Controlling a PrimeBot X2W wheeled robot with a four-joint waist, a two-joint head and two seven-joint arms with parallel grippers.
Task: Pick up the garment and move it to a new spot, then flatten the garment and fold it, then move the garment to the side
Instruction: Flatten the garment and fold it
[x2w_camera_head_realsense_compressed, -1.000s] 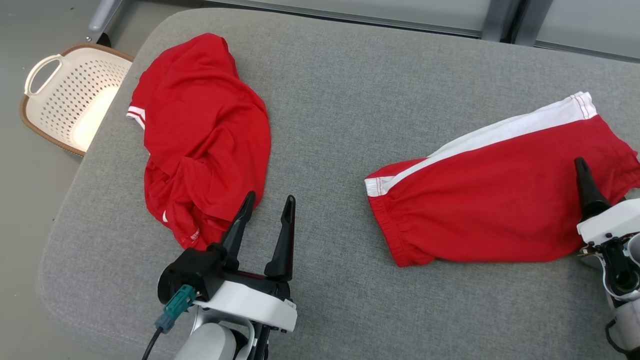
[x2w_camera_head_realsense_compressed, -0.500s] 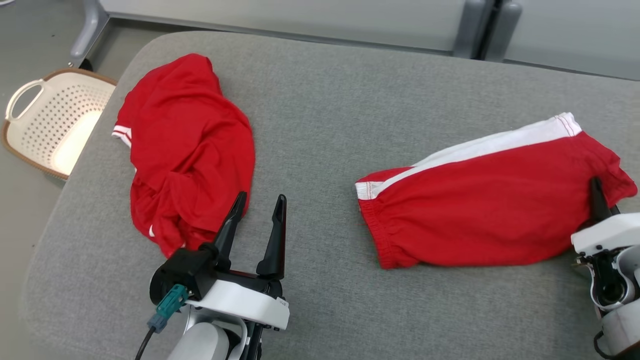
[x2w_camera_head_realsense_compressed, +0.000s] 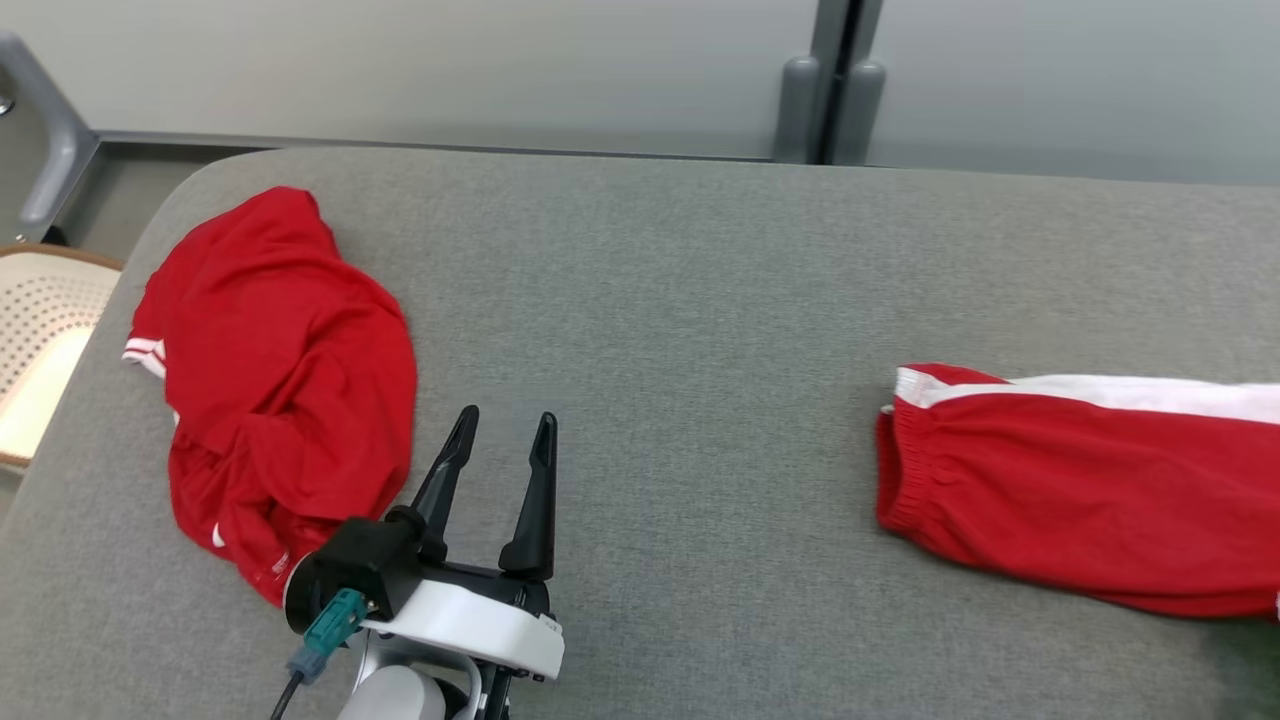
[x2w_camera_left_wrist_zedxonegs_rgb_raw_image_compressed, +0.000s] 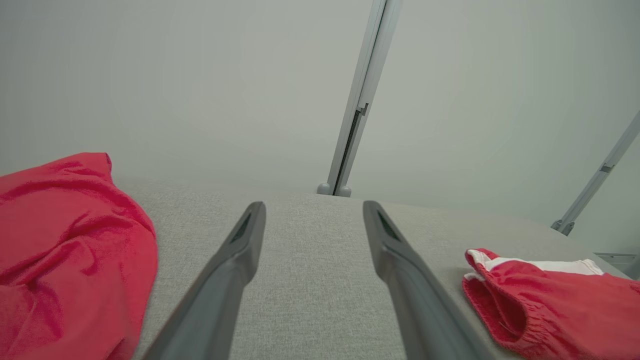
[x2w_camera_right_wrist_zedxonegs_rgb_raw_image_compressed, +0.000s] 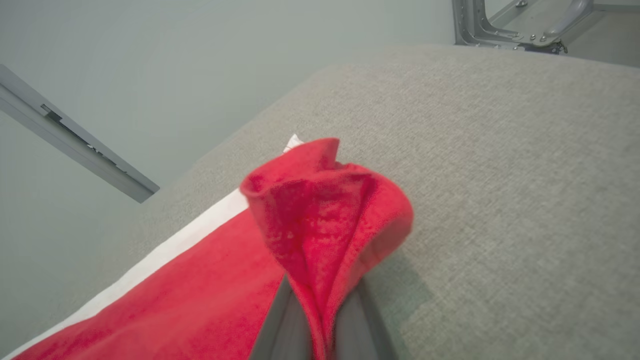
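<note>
The garment (x2w_camera_head_realsense_compressed: 1080, 500), red folded shorts with a white side stripe, lies at the right of the grey padded table (x2w_camera_head_realsense_compressed: 650, 300) and runs past the head view's right edge. In the right wrist view my right gripper (x2w_camera_right_wrist_zedxonegs_rgb_raw_image_compressed: 317, 325) is shut on a bunched red edge of the garment (x2w_camera_right_wrist_zedxonegs_rgb_raw_image_compressed: 320, 215), which stands up over the fingers and hides their tips. My left gripper (x2w_camera_head_realsense_compressed: 505, 415) is open and holds nothing, well above the table just right of a crumpled red garment (x2w_camera_head_realsense_compressed: 280, 380). The left wrist view shows the open left gripper (x2w_camera_left_wrist_zedxonegs_rgb_raw_image_compressed: 312, 205) with the shorts' waistband (x2w_camera_left_wrist_zedxonegs_rgb_raw_image_compressed: 550, 300) at its right.
The crumpled red garment (x2w_camera_left_wrist_zedxonegs_rgb_raw_image_compressed: 65, 240) covers the table's left end. A white perforated basket (x2w_camera_head_realsense_compressed: 40, 340) with a brown rim stands on the floor beyond the table's left edge. Grey wall panels and a post (x2w_camera_head_realsense_compressed: 830, 110) rise behind the table.
My right gripper has shut on the shorts' edge and pulled them to the right, widening the gap to the crumpled garment. The head camera has shifted. The left gripper has stayed open.
</note>
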